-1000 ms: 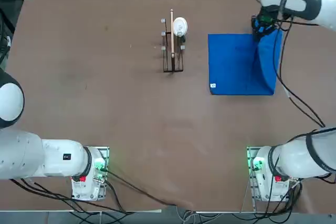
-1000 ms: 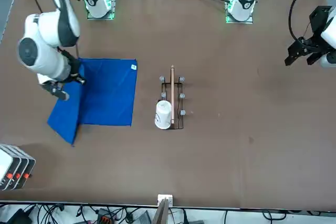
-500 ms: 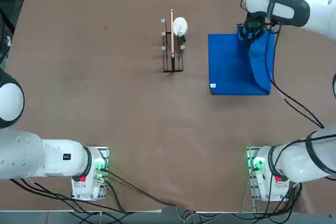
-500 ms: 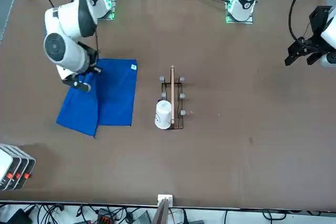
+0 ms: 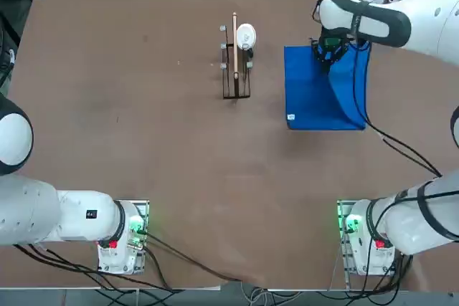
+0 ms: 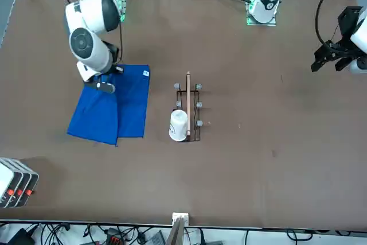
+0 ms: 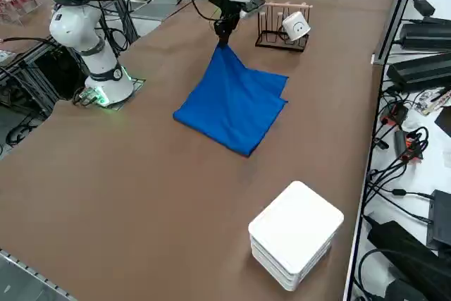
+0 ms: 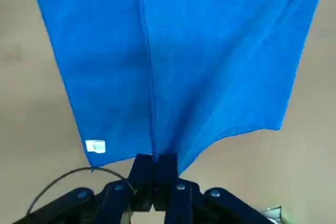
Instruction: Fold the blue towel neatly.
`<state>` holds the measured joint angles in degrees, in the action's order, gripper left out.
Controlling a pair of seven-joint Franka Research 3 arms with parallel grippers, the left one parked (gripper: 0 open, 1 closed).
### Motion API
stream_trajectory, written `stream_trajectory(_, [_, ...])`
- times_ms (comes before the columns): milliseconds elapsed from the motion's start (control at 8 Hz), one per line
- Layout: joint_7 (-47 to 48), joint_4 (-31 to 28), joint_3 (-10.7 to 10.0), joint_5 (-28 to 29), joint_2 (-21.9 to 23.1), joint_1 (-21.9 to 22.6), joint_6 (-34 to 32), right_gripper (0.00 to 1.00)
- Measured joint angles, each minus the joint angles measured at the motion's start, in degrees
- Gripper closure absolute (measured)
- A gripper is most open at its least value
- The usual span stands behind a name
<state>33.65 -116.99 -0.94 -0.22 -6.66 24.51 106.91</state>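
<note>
Right tool (image 8: 154,167) pinches blue towel (image 5: 319,94) corner aloft, long axis toward robot

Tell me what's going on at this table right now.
The robot's right arm is folding the blue towel. Its right gripper is shut on one towel corner, lifted above the half that lies flat on the table, so the cloth hangs in a raised fold. A small wooden rack with a white cup stands beside the towel, apart from it.

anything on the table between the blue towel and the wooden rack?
Nothing: the top view shows bare table between the blue towel and the wooden rack.
</note>
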Motion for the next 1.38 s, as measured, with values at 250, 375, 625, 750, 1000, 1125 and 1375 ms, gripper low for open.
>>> stream_trajectory(250, [0.4,0.0,0.0,0.0,0.0,3.4,-0.8,0.98])
stream_trajectory(375, [0.5,0.0,0.0,0.0,0.0,4.6,-0.8,0.98])
stream_trajectory(625, [0.5,0.0,0.0,0.0,-0.4,6.7,-0.8,0.98])
stream_trajectory(750, [0.6,0.0,0.0,0.0,-1.1,7.6,-0.8,0.98])
stream_trajectory(1000, [0.9,-0.1,-0.1,0.7,-3.1,8.9,0.1,0.98])
stream_trajectory(1125, [1.2,-0.1,-0.1,0.9,-4.3,9.8,0.9,0.98])
stream_trajectory(1375, [1.7,-0.1,-0.1,1.4,-6.3,11.5,1.9,0.98])
